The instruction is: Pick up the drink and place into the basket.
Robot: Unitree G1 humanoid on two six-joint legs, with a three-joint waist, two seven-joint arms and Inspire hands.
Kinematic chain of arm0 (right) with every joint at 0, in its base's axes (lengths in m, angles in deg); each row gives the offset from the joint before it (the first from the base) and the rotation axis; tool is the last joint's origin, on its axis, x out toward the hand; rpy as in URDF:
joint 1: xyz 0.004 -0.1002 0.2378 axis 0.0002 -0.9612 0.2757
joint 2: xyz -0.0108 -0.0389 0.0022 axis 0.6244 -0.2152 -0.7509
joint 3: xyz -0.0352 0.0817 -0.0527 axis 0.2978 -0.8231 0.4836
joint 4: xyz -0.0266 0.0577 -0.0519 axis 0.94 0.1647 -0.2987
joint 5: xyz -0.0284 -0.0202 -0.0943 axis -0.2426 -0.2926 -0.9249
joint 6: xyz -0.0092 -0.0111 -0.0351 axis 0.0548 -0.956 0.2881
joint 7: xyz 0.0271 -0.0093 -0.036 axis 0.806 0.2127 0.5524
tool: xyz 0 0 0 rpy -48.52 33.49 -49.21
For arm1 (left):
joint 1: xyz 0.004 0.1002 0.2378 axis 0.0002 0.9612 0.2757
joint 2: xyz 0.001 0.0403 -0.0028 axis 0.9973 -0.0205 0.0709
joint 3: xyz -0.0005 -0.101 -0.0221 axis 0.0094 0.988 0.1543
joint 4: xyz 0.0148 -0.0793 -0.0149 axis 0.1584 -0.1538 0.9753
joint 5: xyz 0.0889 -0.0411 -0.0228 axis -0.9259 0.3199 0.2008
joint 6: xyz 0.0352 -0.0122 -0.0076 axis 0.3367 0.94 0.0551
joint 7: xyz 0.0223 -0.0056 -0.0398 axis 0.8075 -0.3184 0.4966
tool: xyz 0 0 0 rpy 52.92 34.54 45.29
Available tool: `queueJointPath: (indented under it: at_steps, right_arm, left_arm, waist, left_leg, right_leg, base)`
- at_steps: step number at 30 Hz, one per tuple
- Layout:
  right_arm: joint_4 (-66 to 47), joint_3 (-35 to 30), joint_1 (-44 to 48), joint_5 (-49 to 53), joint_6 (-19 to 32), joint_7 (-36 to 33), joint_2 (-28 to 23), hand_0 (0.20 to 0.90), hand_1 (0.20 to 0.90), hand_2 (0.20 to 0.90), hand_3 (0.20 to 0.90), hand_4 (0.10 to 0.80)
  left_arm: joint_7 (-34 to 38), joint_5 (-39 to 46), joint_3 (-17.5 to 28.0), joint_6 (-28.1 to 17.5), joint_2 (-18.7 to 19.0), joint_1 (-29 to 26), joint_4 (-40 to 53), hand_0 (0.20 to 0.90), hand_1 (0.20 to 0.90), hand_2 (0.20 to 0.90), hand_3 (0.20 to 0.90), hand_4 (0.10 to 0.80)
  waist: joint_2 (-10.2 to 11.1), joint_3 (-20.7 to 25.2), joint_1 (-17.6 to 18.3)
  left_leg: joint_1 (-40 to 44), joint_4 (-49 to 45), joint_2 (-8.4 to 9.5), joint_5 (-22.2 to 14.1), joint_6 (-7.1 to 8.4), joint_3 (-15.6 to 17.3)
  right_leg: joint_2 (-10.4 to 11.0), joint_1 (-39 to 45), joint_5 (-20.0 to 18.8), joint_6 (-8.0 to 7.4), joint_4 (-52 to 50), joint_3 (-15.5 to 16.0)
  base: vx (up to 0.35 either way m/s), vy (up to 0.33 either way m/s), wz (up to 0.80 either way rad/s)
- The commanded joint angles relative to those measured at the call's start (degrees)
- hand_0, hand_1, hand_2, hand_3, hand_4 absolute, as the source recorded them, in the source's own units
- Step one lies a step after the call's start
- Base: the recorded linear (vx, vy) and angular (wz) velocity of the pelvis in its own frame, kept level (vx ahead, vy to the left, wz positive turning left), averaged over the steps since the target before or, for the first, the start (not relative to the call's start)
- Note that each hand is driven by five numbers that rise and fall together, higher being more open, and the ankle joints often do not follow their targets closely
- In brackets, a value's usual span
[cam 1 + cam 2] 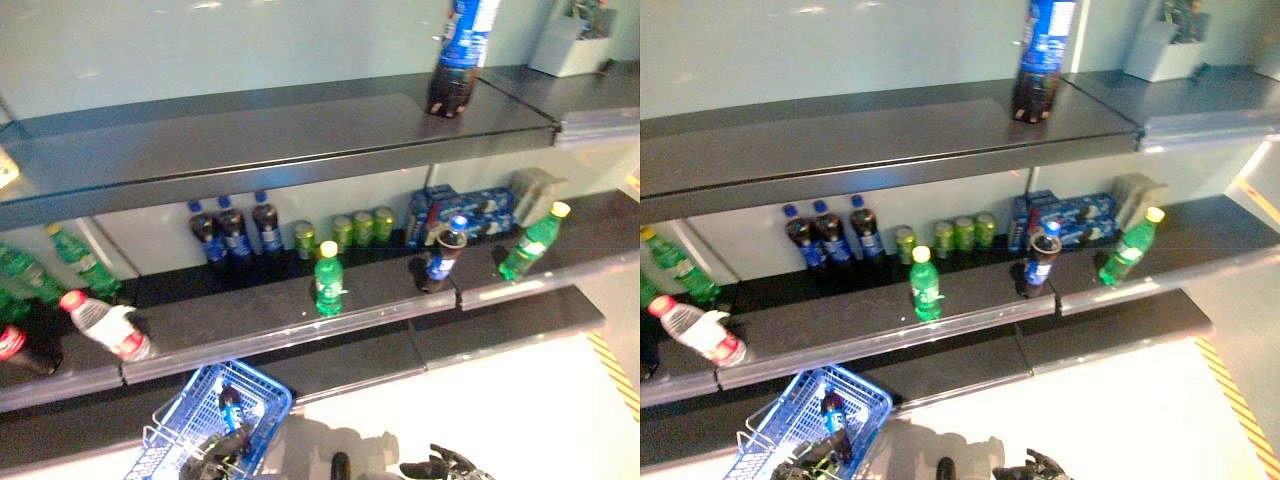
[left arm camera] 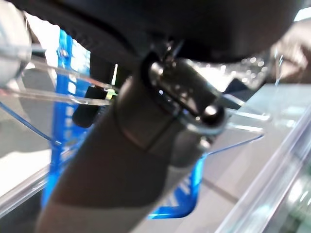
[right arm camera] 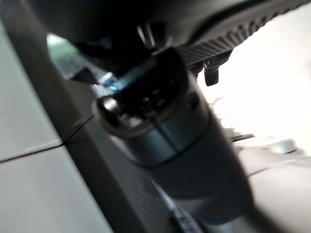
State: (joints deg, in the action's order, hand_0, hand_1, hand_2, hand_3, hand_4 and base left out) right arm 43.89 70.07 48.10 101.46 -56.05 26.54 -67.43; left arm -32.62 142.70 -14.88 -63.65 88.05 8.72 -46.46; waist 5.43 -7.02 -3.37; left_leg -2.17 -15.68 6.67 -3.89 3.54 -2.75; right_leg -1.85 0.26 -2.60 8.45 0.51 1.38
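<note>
The blue basket point(image 1: 215, 410) hangs low at the left in front of the bottom shelf. My left hand point(image 1: 215, 450) is shut on its wire handles. A small dark cola bottle with a blue label point(image 1: 833, 420) lies inside the basket. My right hand point(image 1: 440, 466) is low at the bottom centre over the pale floor, fingers relaxed and empty. On the middle shelf point(image 1: 260, 310) stand a green bottle with a yellow cap point(image 1: 328, 280), a dark cola bottle with a blue cap point(image 1: 440, 255) and a tilted green bottle point(image 1: 530, 240). Part of the basket's blue plastic shows in the left wrist view point(image 2: 63, 97).
A large cola bottle point(image 1: 460, 50) stands on the top shelf beside a white box point(image 1: 570, 40). At the back of the middle shelf are dark bottles point(image 1: 235, 230), green cans point(image 1: 350, 230) and blue packs point(image 1: 460, 210). A white and red bottle point(image 1: 105, 325) stands at the left.
</note>
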Motion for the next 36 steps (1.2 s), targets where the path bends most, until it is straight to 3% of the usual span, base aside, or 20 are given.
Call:
queueJointPath:
  at_steps: [1, 3, 6, 7, 8, 9, 11, 12, 14, 15, 16, 20, 21, 22, 24, 26, 27, 30, 32, 36]
  right_arm:
    - [-2.43, 2.24, 2.7, -3.5, 0.69, 1.86, 0.19, 0.9, 0.9, 0.9, 0.9, 0.8]
    - [-3.56, 2.56, 2.81, -4.13, -0.28, 1.0, 0.72, 0.9, 0.9, 0.9, 0.9, 0.8]
    - [-3.42, 2.85, 3.06, -3.23, 0.29, -0.11, 1.44, 0.9, 0.9, 0.9, 0.9, 0.8]
    - [-3.24, 2.85, 3.34, -3.2, -0.18, -0.19, 2.14, 0.9, 0.9, 0.9, 0.9, 0.8]
    - [-2.89, 2.9, 3.53, -3.6, -0.21, 0.07, 3.1, 0.9, 0.9, 0.9, 0.9, 0.8]
    - [-2.79, 2.91, 3.57, -3.75, 0.16, 0.09, 3.35, 0.9, 0.9, 0.9, 0.9, 0.8]
    - [-2.0, 2.57, 3.46, -5.01, 1.32, 0.97, 4.23, 0.9, 0.9, 0.9, 0.9, 0.8]
    - [-1.63, 2.4, 3.63, -5.35, 1.89, 1.45, 4.35, 0.9, 0.9, 0.9, 0.9, 0.8]
    - [-0.92, 2.09, 4.36, -4.2, 3.6, 1.65, 3.83, 0.9, 0.9, 0.9, 0.9, 0.8]
    - [-0.56, 1.65, 4.78, -3.03, 4.68, 0.92, 3.87, 0.9, 0.9, 0.9, 0.9, 0.8]
    - [-0.51, 1.57, 5.16, -2.12, 5.12, 0.31, 3.82, 0.9, 0.9, 0.9, 0.9, 0.8]
    - [-0.76, 1.78, 6.25, -0.72, 4.37, -0.98, 3.89, 0.9, 0.9, 0.9, 0.9, 0.8]
    - [-1.48, 2.07, 6.36, 0.07, 3.52, -0.66, 3.69, 0.9, 0.9, 0.9, 0.9, 0.8]
    - [-3.04, 2.46, 6.02, -0.22, 2.01, 0.39, 3.41, 0.9, 0.9, 0.9, 0.9, 0.8]
    - [-4.79, 3.19, 5.51, -2.38, 0.86, 1.45, 3.03, 0.9, 0.9, 0.9, 0.9, 0.8]
    - [-6.98, 4.31, 4.41, -1.83, 0.89, 1.82, 2.03, 0.9, 0.9, 0.9, 0.9, 0.8]
    - [-8.14, 3.23, 2.88, 0.97, 0.8, -0.3, 1.53, 0.9, 0.9, 0.9, 0.9, 0.8]
    - [-5.37, 0.75, 2.51, 1.83, 2.97, 0.43, 0.38, 0.9, 0.9, 0.9, 0.9, 0.8]
    - [-3.59, -0.57, 2.69, 1.37, 4.23, 1.45, -0.07, 0.9, 0.9, 0.9, 0.9, 0.8]
    - [-2.36, -2.02, 2.29, 1.89, 4.87, 0.95, 0.57, 0.9, 0.9, 0.9, 0.9, 0.8]
  left_arm:
    - [2.27, 2.35, 0.21, -8.13, 1.64, 4.42, 3.32, 0.3, 0.3, 0.3, 0.2, 0.1]
    - [1.63, 4.22, 1.54, -8.76, 1.54, 5.33, 2.39, 0.3, 0.3, 0.3, 0.2, 0.1]
    - [0.22, 6.68, 3.17, -8.99, 1.85, 5.55, 1.88, 0.3, 0.3, 0.3, 0.2, 0.1]
    - [-0.01, 7.34, 3.95, -9.2, 1.95, 5.61, 1.54, 0.3, 0.3, 0.3, 0.2, 0.1]
    - [0.38, 7.37, 5.01, -9.39, 2.15, 5.4, 1.45, 0.3, 0.3, 0.3, 0.2, 0.1]
    - [0.26, 7.21, 5.26, -9.49, 2.23, 5.34, 1.46, 0.3, 0.3, 0.3, 0.2, 0.1]
    - [0.86, 6.5, 6.15, -8.97, 3.38, 4.64, 1.9, 0.3, 0.3, 0.3, 0.2, 0.1]
    - [-0.15, 7.22, 6.61, -9.37, 3.82, 4.38, 2.11, 0.3, 0.3, 0.3, 0.2, 0.1]
    - [-0.85, 8.25, 5.96, -9.0, 4.85, 2.03, 3.38, 0.3, 0.3, 0.3, 0.2, 0.1]
    - [-1.07, 7.77, 5.23, -8.19, 5.27, 0.39, 4.15, 0.3, 0.3, 0.3, 0.2, 0.1]
    - [-1.01, 7.7, 4.71, -7.68, 5.58, -0.35, 4.76, 0.3, 0.3, 0.3, 0.2, 0.1]
    - [-0.53, 7.65, 3.67, -6.71, 6.04, -1.23, 6.37, 0.3, 0.3, 0.3, 0.2, 0.1]
    - [0.1, 7.48, 3.24, -6.72, 6.01, -1.39, 6.91, 0.3, 0.3, 0.3, 0.2, 0.1]
    - [0.29, 7.9, 3.49, -7.95, 5.3, -1.15, 6.99, 0.3, 0.3, 0.3, 0.2, 0.1]
    - [0.18, 8.92, 3.65, -8.75, 4.54, -0.73, 7.21, 0.3, 0.3, 0.3, 0.2, 0.1]
    - [-0.2, 7.67, 3.81, -7.7, 4.18, -0.73, 7.72, 0.3, 0.3, 0.3, 0.2, 0.1]
    - [0.37, 5.91, 2.68, -5.97, 3.5, -1.52, 7.76, 0.3, 0.3, 0.3, 0.2, 0.1]
    - [-0.31, 6.06, 0.96, -5.75, 2.32, -1.34, 6.91, 0.3, 0.3, 0.3, 0.2, 0.1]
    - [-0.93, 7.55, 0.45, -6.93, 1.71, -0.43, 6.31, 0.3, 0.3, 0.3, 0.2, 0.1]
    - [-1.94, 7.43, 1.28, -7.23, 1.45, -0.14, 5.19, 0.3, 0.3, 0.3, 0.2, 0.1]
  waist:
    - [-1.67, -1.84, -3.15]
    - [-2.86, -2.48, -4.93]
    - [-2.8, -2.29, -5.36]
    - [-2.27, -2.25, -5.59]
    - [-1.41, -1.69, -5.94]
    - [-1.17, -1.59, -6.02]
    - [-1.74, -1.67, -4.85]
    - [-2.38, -1.7, -4.51]
    - [-4.13, -1.69, -4.04]
    - [-4.26, -2.18, -3.65]
    - [-4.53, -2.02, -3.33]
    - [-5.26, -2.23, -2.31]
    - [-4.96, -2.11, -2.23]
    - [-3.78, -1.74, -3.15]
    - [-3.11, -1.81, -3.55]
    - [-2.21, -2.27, -4.04]
    - [-1.68, -2.71, -2.58]
    - [-1.1, -2.34, -0.65]
    - [-1.18, -1.62, 0.41]
    - [-0.74, -0.77, 1.65]
  left_leg:
    - [-9.2, 3.17, 2.65, 6.74, -2.79, -3.55]
    - [-12.44, 5.96, 3.24, 10.2, -1.94, -2.74]
    - [-11.07, 4.92, 3.78, 8.01, -3.12, -2.58]
    - [-9.45, 5.24, 4.61, 6.86, -4.06, -2.37]
    - [-7.49, 6.81, 5.13, 6.02, -5.42, -1.81]
    - [-6.96, 7.2, 5.22, 5.79, -5.75, -1.64]
    - [-2.73, 7.75, 2.32, 3.95, -6.41, -0.09]
    - [-1.5, 7.89, 0.93, 3.56, -6.3, -0.15]
    - [1.14, 7.68, -1.45, 2.83, -5.41, -2.41]
    - [1.62, 6.83, -1.42, 1.58, -5.34, -5.6]
    - [1.48, 6.86, -1.86, 1.29, -5.04, -7.38]
    - [2.45, 7.91, -4.68, 1.09, -3.74, -11.18]
    - [2.57, 8.22, -6.88, 1.09, -2.41, -11.89]
    - [1.69, 7.95, -8.9, 1.72, -0.72, -11.46]
    - [0.28, 7.99, -10.9, 3.4, 0.41, -11.05]
    - [-2.81, 8.65, -13.36, 6.52, 1.24, -7.58]
    - [-5.35, 7.18, -15.1, 7.73, 0.95, 2.01]
    - [-4.25, 1.44, -12.78, 3.22, -0.53, 10.0]
    - [-1.76, 0.66, -11.09, 1.1, -1.17, 12.33]
    - [-0.59, -4.78, -10.69, -0.08, -0.6, 15.7]
  right_leg:
    - [-1.72, 7.01, 1.43, -10.21, 2.21, -1.56]
    - [-3.64, 8.02, 4.19, -9.45, -0.78, -1.44]
    - [-5.02, 7.44, 6.85, -8.93, -5.15, -1.04]
    - [-5.73, 7.69, 5.66, -10.5, -9.75, -0.86]
    - [-6.43, 6.84, 0.19, -13.88, -16.69, -0.73]
    - [-6.51, 6.5, -0.66, -14.43, -17.61, -0.76]
    - [-7.27, -0.25, -6.95, -18.14, -32.18, 1.83]
    - [-6.44, -2.88, -7.55, -18.69, -35.12, 2.8]
    - [3.67, -3.7, -0.24, -16.32, -27.72, 5.75]
    - [8.77, -3.3, -1.79, -16.78, -20.61, 2.39]
    - [10.41, -3.95, -2.81, -16.88, -17.59, -0.52]
    - [10.42, -3.23, -0.82, -17.53, -15.56, -5.69]
    - [9.43, -1.21, 3.2, -16.78, -13.06, -5.04]
    - [9.42, 0.84, 4.27, -16.08, -9.6, -2.3]
    - [8.21, 2.08, 4.7, -15.17, -7.91, -1.61]
    - [6.98, 3.57, 4.7, -13.67, -5.61, 1.49]
    - [6.62, 4.9, 4.75, -12.36, -4.08, 7.28]
    - [7.07, 4.97, 4.29, -11.19, -2.86, 12.16]
    - [6.61, 4.68, 3.97, -10.78, -2.39, 12.99]
    - [6.1, 5.29, 3.71, -10.15, -1.17, 14.83]
  base:
    - [0.329, -0.132, -1.45]
    - [0.313, -0.174, -1.4]
    - [0.213, -0.119, -0.75]
    - [0.277, -0.143, -0.79]
    - [0.238, -0.138, -0.71]
    - [0.27, -0.191, -1.02]
    - [0.235, -0.229, -0.62]
    - [0.164, -0.24, -0.12]
    - [0.169, -0.445, 0.23]
    - [0.129, -0.598, 0.58]
    - [0.059, -0.387, 0.6]
    - [0.02, -0.354, 1.11]
    - [0.024, -0.678, 1.07]
    - [0.019, -0.579, 0.94]
    - [-0.055, -0.496, 0.62]
    - [-0.174, -0.579, 0.79]
    - [-0.223, -0.505, 1.53]
    - [-0.188, -0.225, 1.71]
    - [-0.132, -0.028, 0.59]
    - [-0.103, -0.003, 0.75]
